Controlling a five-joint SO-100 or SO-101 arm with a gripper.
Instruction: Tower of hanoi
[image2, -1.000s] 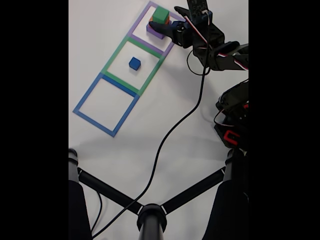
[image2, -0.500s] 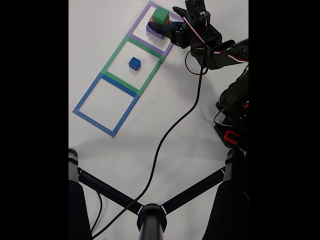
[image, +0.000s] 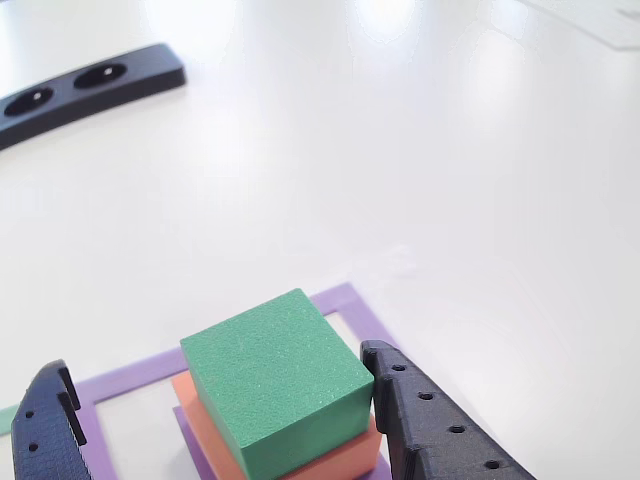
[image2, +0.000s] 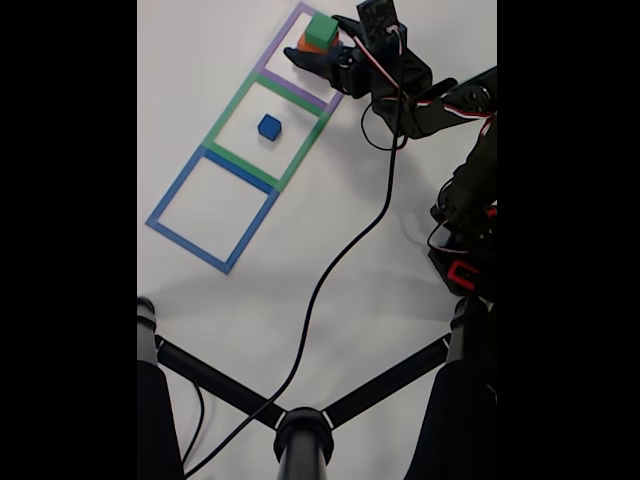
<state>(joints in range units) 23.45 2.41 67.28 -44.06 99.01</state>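
Note:
A green cube (image: 275, 385) tops a stack with an orange block (image: 345, 462) under it and a purple block (image: 195, 440) at the bottom. The stack stands inside the purple square outline (image: 130, 378). My gripper (image: 212, 365) is open, with one black finger (image: 45, 430) left of the green cube and the other close against its right side. In the fixed view the gripper (image2: 318, 38) straddles the green cube (image2: 321, 30) at the top. A small blue cube (image2: 269, 126) sits in the green square outline (image2: 232, 108).
A blue square outline (image2: 178, 226) lies below the green one with nothing in it. A black cable (image2: 340, 255) runs across the table from the arm down to a black tripod-like stand (image2: 300, 430). A black bar (image: 90, 85) lies at the far left.
The gripper has moved a little to the left in the fixed view, its fingers still on either side of the stack. The cubes have not moved.

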